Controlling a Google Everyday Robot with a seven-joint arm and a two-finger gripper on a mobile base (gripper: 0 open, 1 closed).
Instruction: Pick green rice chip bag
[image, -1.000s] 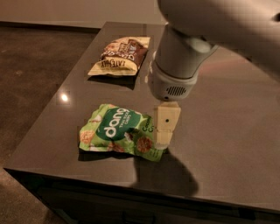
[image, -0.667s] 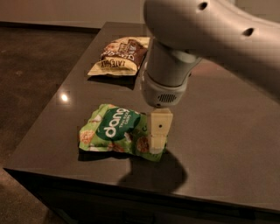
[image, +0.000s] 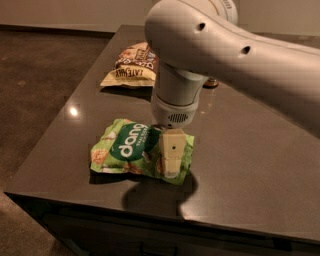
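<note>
Dark glossy counter (image: 250, 165), brown floor (image: 35, 75) beyond at left. Green bag (image: 131, 147) lies flat at lower centre-left of frame, near the counter's front edge, "dang" circle face up. Gripper (image: 170, 167) points straight down from a pale arm (image: 225, 45) at the green bag's right end, its cream tip overlapping the wrapper (open or closed: cannot tell from this angle). Brown bag (image: 131, 65) sits upper centre, well apart.

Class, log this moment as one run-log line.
stage: pre-grasp | green rice chip bag: flat on table | gripper: over its right end | brown snack bag: behind, apart
</note>
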